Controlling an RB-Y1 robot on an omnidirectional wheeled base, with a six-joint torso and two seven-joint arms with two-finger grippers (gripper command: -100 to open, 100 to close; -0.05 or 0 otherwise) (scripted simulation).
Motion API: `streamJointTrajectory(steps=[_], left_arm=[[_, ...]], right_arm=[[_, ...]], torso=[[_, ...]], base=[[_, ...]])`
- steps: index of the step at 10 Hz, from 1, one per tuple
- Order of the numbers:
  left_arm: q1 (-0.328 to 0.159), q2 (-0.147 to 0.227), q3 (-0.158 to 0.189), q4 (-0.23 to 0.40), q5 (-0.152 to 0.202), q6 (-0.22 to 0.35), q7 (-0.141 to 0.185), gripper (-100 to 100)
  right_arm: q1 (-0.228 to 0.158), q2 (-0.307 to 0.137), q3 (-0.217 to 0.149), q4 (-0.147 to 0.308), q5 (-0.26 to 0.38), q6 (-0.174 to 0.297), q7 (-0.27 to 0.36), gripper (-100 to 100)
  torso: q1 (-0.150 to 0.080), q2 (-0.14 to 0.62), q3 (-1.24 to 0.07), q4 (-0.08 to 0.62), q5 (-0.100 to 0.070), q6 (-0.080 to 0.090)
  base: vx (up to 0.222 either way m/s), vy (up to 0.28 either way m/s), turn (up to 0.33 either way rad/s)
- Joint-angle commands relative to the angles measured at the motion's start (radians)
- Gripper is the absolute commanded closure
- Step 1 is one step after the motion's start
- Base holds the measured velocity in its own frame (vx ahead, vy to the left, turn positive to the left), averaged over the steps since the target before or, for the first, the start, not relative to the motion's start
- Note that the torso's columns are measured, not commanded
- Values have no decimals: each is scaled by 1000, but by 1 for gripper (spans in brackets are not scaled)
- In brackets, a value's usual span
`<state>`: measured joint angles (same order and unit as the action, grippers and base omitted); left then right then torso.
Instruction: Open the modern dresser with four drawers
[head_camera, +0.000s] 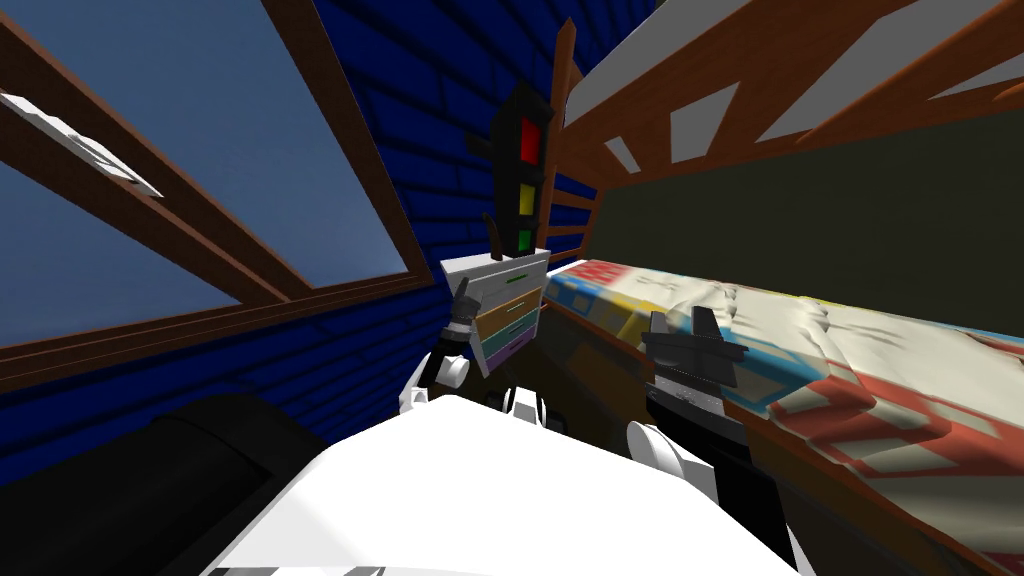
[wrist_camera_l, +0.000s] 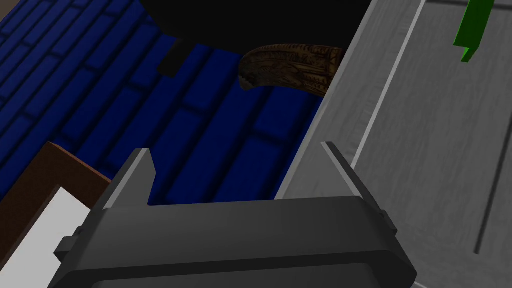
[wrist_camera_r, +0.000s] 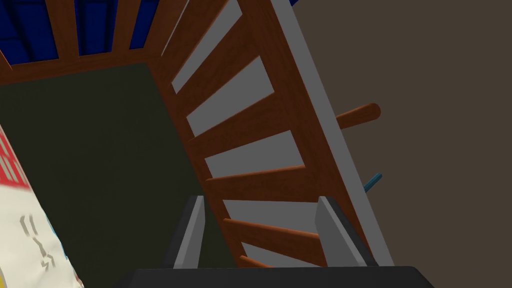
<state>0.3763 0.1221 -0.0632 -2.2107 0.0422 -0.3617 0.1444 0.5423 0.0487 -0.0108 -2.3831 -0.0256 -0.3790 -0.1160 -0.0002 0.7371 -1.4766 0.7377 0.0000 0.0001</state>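
Head view: dresser (head_camera: 510, 310), pale grey body, four drawer fronts from the top down in white, tan, teal and purple, standing against the blue brick wall (head_camera: 440, 90) between the brown-framed window (head_camera: 200, 170) and the head end of the bed (head_camera: 600, 333). A traffic-light lamp (head_camera: 524, 165) showing red, yellow and green stands on the dresser's top. The left pincer (head_camera: 465, 292) is raised just beside the dresser's window-side edge, level with the upper drawers. The right pincer (head_camera: 682, 325) hangs over the bed's patterned quilt (head_camera: 850, 350), well apart from the dresser. Left wrist view: the pincer stands wide with nothing between its fingers (wrist_camera_l: 135, 175). One finger shows against the blue wall and the other lies over the dresser's grey corner edge; whether it touches cannot be told. The top drawer's green handle (wrist_camera_l: 472, 27) sits further along the grey front, off to one side of the pincer. A curved brown horn-shaped object (wrist_camera_l: 290, 67) juts out past the dresser's edge. Right wrist view: the pincer is wide, holding nothing, and points along a brown slatted frame (wrist_camera_r: 250, 120), with a strip of the quilt off to one side.
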Motion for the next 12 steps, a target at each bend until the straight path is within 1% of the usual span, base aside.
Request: streamJointTrajectory(steps=[1,4,5,8,11,12], left_arm=[[-38,-9,-10,57,-4,52,2,-100],[-64,-14,-21,101,-9,85,2,-100],[-78,-13,-27,125,-12,103,2,-100],[-103,-7,-37,165,-16,135,2,-100],[-147,4,-55,240,-24,192,2,-100],[-156,6,-59,254,-26,203,2,-100]], right_arm=[[0,0,0,0,0,0,0,0],[0,0,0,0,0,0,0,0],[0,0,0,0,0,0,0,0],[0,0,0,0,0,0,0,0],[0,0,0,0,0,0,0,0],[0,0,0,0,0,0,0,0]], torso=[[0,-1,0,0,0,0],[0,3,2,1,0,0],[0,2,1,1,0,0],[0,0,0,0,0,0],[1,0,0,0,0,0],[1,0,0,0,0,0]], base=[[96,37,-78],[62,37,-54],[63,32,-86],[65,24,-50],[82,38,-90],[79,40,-66]])
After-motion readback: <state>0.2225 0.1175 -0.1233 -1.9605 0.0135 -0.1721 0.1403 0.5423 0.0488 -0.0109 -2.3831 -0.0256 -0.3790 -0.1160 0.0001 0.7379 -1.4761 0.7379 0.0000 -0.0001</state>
